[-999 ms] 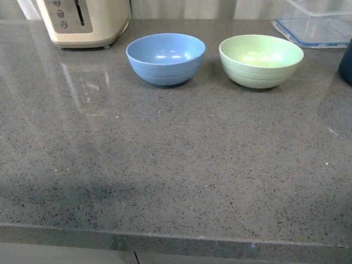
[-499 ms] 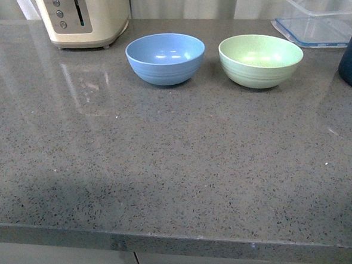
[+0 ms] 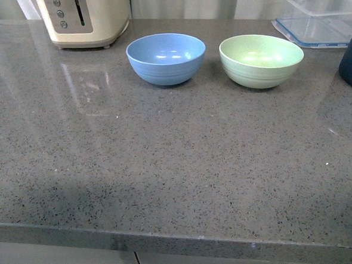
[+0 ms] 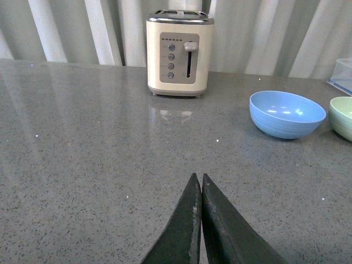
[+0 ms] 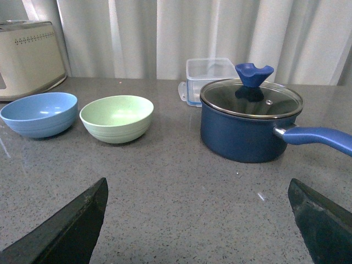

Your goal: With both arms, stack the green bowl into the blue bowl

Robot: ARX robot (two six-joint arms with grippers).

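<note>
Left gripper (image 4: 198, 179): dark fingers pressed together tip to tip, nothing between them, bare counter beyond; seen in the left wrist view only. Right gripper (image 5: 197, 184): two dark fingers spread wide apart, clasping nothing, both bowls well ahead of them; seen in the right wrist view only. Grey speckled countertop (image 3: 167, 186): fills the lower and middle frame of the front view, its front edge running along the bottom. Blue bowl (image 3: 166, 59): upright, empty, standing on the counter at upper centre of the front frame. Green bowl (image 3: 261, 60): upright, empty, on the counter at upper right of centre, just beside the blue bowl with a narrow gap between them, not touching. Navy saucepan (image 5: 250, 129): glass lid on, blue knob, long blue handle; cropped at the right edge of the front frame, near the green bowl. Cream toaster (image 3: 85, 18): upper left of the front frame, behind the blue bowl. Clear plastic container (image 3: 318, 15): upper right corner, behind the green bowl. Pale curtain (image 3: 180, 0): along the top edge.
</note>
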